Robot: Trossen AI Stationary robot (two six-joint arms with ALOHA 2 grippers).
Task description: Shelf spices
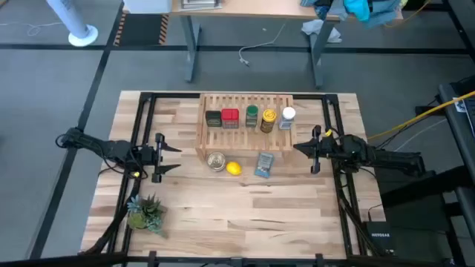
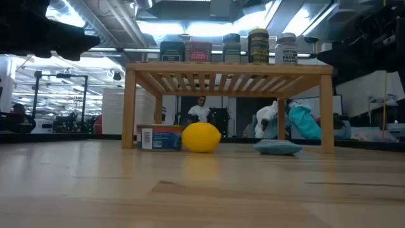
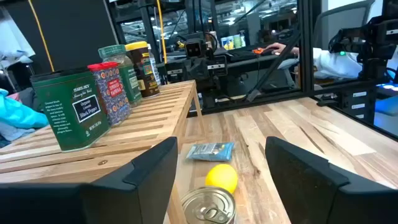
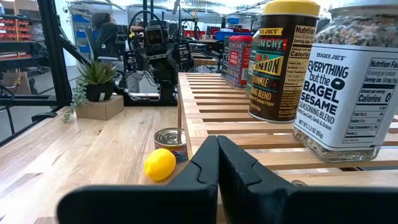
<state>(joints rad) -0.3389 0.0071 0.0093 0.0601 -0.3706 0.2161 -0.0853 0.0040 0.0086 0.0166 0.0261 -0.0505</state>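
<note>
The light-wood slatted shelf (image 1: 245, 133) stands on its legs at the table's far middle. On its top, upright in a row from left to right, are the dark green tin (image 1: 214, 118), red tin (image 1: 230, 117), green-lidded jar (image 1: 251, 116), yellow-lidded jar (image 1: 268, 119) and white-lidded jar (image 1: 288, 117); the low view shows the same row (image 2: 228, 49). My left gripper (image 1: 177, 159) is open, left of the shelf, pointing at it. My right gripper (image 1: 298, 147) is shut, just right of the shelf near the white-lidded jar (image 4: 348, 81). Neither touches anything.
In front of the shelf lie a silver round tin (image 1: 216, 161), a lemon (image 1: 233, 168) and a flat blue packet (image 1: 264, 164). A small potted plant (image 1: 145, 211) stands near the table's near left corner. The near half of the tabletop (image 1: 252, 222) is bare wood.
</note>
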